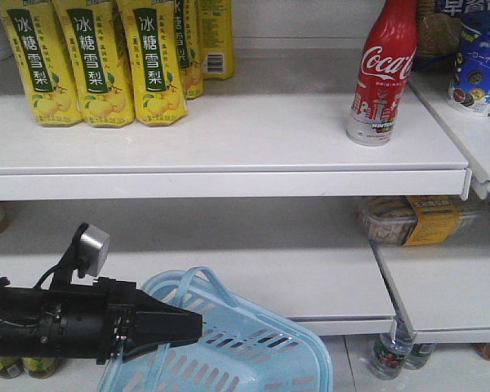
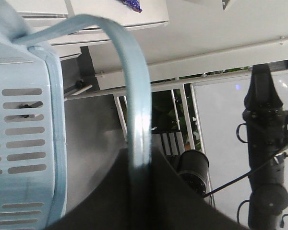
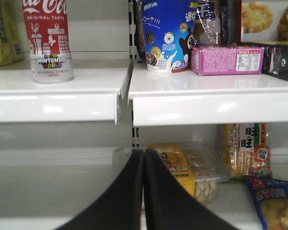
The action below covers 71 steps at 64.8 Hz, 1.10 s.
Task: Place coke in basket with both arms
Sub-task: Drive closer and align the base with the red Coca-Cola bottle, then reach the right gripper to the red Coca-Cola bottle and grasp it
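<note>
Coke [image 3: 48, 40] on shelf [image 3: 57, 98] up-left of closed, empty right hand [image 3: 144, 152]; left hand [image 1: 194, 325] tight on basket [image 1: 265, 359]

The basket [image 1: 253, 351] is showing smooth, faintly glossy light blue plastic, and its handle [image 2: 137, 120] is catching a soft sheen where it is passing between the matt black fingers [image 2: 173, 201] of the left gripper [image 1: 194, 325]. Above the right gripper [image 3: 144, 155], whose fingers are also looking matt black, the coke [image 3: 48, 33] is gleaming as glossy printed metal with a silver-grey base. It is standing on a shelf [image 3: 53, 103] of smooth, satin white. Just beyond those fingertips, a clear plastic tub [image 3: 206, 158] is glinting.
</note>
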### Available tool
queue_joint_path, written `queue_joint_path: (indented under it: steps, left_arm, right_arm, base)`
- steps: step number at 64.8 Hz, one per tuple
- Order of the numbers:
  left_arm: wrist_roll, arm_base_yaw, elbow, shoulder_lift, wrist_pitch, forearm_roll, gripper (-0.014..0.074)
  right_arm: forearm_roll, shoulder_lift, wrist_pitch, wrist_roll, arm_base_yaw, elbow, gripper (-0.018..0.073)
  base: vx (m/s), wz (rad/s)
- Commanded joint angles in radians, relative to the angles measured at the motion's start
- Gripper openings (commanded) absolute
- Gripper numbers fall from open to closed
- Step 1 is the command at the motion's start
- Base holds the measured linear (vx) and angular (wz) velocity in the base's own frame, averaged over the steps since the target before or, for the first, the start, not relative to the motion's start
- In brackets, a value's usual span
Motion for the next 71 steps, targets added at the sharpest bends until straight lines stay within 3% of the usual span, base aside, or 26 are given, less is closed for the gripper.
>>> queue_joint_path:
  steps: [1,9,21,35,50,59,71]
  left_arm:
    - [0.005,-0.007,-0.025,-0.035,0.082,-0.115,-0.0006]
    - [0.005,-0.007,-0.025,-0.035,0.082,-0.115,-0.0006]
    - [0.005,-0.007,-0.025,-0.035,0.082,-0.115,-0.0006]
    - [0.005,-0.007,-0.025,-0.035,0.082,-0.115,-0.0006]
    - [0.005,-0.007,-0.025,-0.035,0.082,-0.115,-0.0006]
    - [0.005,-0.007,-0.025,-0.035,0.082,-0.115,-0.0006]
    - [0.005,-0.007,-0.025,-0.035,0.082,-0.115,-0.0006]
  right_arm:
    - [-0.002,0.094,-0.065,-0.015,-0.004,-0.110,-0.0010]
    - [0.016,0.173,-0.068,-0.025,-0.004,-0.158,-0.0010]
    - [0.119,0.231,-0.066,0.012,-0.004,-0.162,-0.0010]
    - [0.114,0.243,-0.067,0.007,-0.004,-0.162,-0.0010]
    - [0.075,0.243,-0.058,-0.071,-0.004,-0.162,0.0002]
    - [0.075,0.243,-0.058,-0.101,-0.004,-0.162,0.0046]
    - [0.087,0.243,-0.058,-0.101,-0.004,-0.162,0.0191]
  base:
    - [0.00,0.00]
    - [0.00,0.00]
    - [0.00,0.00]
    - [0.00,0.00]
    - [0.00,0.00]
    - [0.00,0.00]
    - [0.00,0.00]
